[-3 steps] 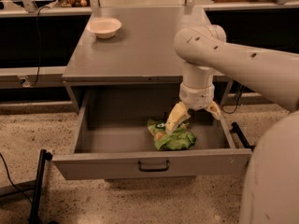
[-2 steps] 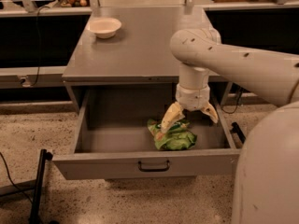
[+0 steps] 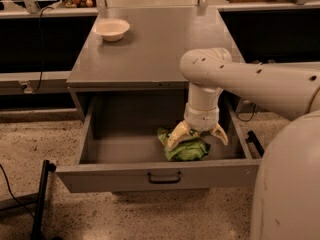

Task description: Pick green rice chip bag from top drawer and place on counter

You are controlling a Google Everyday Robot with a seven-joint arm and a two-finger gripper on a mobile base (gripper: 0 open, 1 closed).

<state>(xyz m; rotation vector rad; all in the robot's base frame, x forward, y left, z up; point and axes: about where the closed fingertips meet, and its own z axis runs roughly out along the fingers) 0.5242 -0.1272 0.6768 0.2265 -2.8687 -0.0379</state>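
The top drawer (image 3: 100,176) is pulled out of the grey cabinet, its dark bar handle (image 3: 164,178) at the centre of the front panel. The green rice chip bag (image 3: 189,150) lies crumpled on the drawer floor, right of centre near the front. My gripper (image 3: 198,136) hangs down into the drawer from the white arm, right over the bag. Its two cream fingers (image 3: 176,134) are spread apart, one on each side of the bag's top. The bag rests on the drawer floor. The counter (image 3: 160,49) is the grey cabinet top behind.
A white bowl (image 3: 112,29) stands on the counter's far left corner. A black stand (image 3: 40,199) leans on the floor at the drawer's left front. My white base (image 3: 287,184) fills the lower right. Dark shelving runs behind the cabinet.
The arm has shifted a little to the left and the gripper has come lower over the bag. The bag has stayed where it was on the drawer floor.
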